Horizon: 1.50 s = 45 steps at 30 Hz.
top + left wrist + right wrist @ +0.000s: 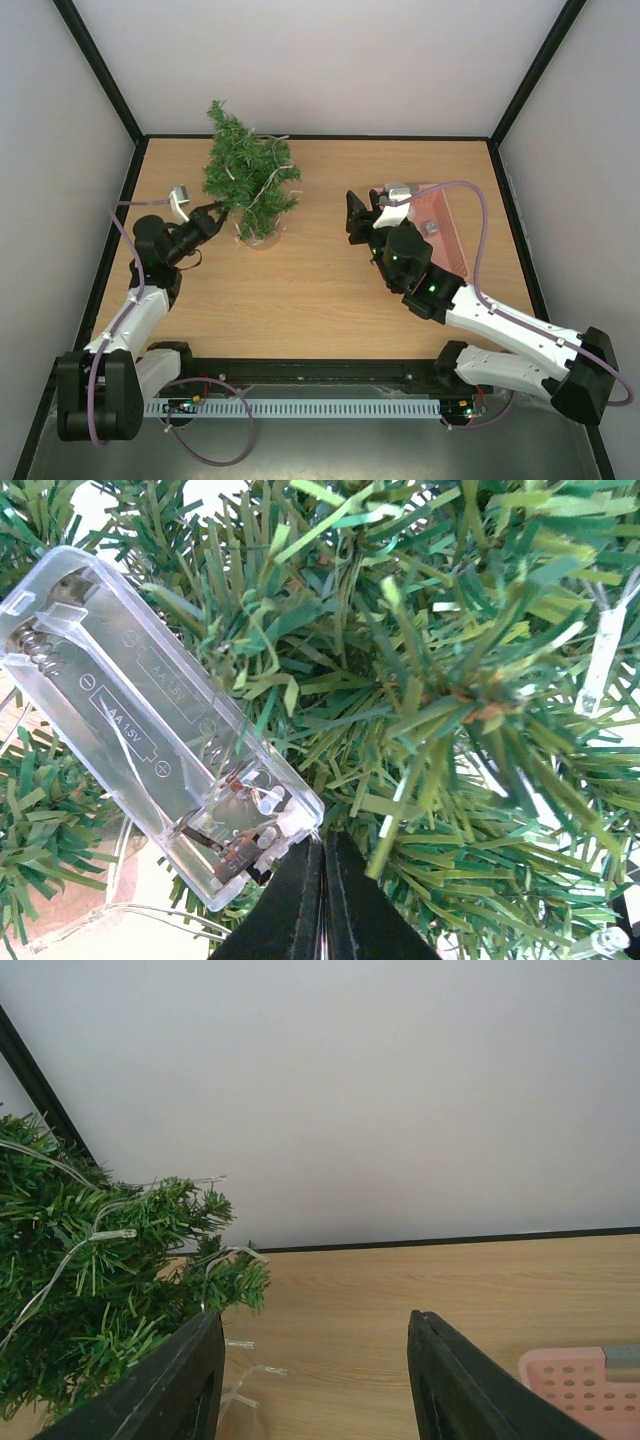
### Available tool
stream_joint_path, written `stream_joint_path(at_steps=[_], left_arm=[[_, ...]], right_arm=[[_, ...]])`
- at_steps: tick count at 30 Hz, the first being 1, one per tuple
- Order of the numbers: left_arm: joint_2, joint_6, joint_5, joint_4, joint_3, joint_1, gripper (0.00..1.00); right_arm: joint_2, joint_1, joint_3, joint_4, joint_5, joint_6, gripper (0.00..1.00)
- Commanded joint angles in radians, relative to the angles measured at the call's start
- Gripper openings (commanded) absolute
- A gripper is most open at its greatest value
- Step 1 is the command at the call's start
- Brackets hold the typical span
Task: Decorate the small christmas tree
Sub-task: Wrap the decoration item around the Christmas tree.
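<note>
The small christmas tree [248, 175] stands at the back left of the table, with a clear light string [265, 180] draped over its branches. My left gripper [218, 212] is at the tree's lower left side, pushed in among the needles [450, 680]. Its jaws [322, 845] are shut on the thin wire coming out of the string's clear battery box [150, 720], which hangs right at the fingertips. My right gripper [362, 212] is open and empty to the right of the tree, aimed at it [90, 1290]. Bare table shows between its fingers [170, 1380].
A pink perforated basket [447, 235] lies on the table under my right arm; one corner [585, 1390] shows in the right wrist view. Loose loops of the light string [245, 1370] trail on the table by the tree's base [257, 237]. Black-framed walls enclose the table.
</note>
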Motion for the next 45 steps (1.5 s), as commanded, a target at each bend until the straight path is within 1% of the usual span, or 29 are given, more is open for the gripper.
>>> stream_joint_path(at_steps=[1,10,15,20,25,29,34,38,45], left_arm=[[0.02,0.043,0.035,0.011,0.025,0.006,0.02],[0.034,0.108,0.026,-0.083,0.056,0.006,0.02],[0.043,0.115,0.033,-0.085,0.059,0.005,0.03],[0.045,0.129,0.038,-0.096,0.066,0.006,0.07],[0.038,0.148,0.03,-0.128,0.077,0.006,0.09],[0.031,0.163,0.018,-0.166,0.085,0.006,0.12],[0.013,0.177,0.007,-0.221,0.097,0.006,0.13],[-0.007,0.195,0.005,-0.266,0.109,0.006,0.16],[-0.045,0.213,-0.008,-0.326,0.117,0.01,0.18]], right_arm=[[-0.02,-0.003,-0.014,0.032,0.026,0.001,0.49],[-0.024,-0.002,-0.013,0.033,0.022,0.001,0.49],[-0.019,-0.001,-0.014,0.04,0.018,0.001,0.49],[-0.019,-0.002,-0.015,0.039,0.021,0.0,0.49],[-0.018,-0.003,-0.015,0.038,0.021,-0.002,0.49],[-0.023,-0.003,-0.016,0.035,0.023,-0.004,0.49],[-0.028,-0.002,-0.017,0.033,0.024,-0.007,0.49],[-0.032,-0.002,-0.019,0.033,0.026,-0.01,0.49],[-0.034,-0.003,-0.022,0.03,0.023,-0.011,0.49]])
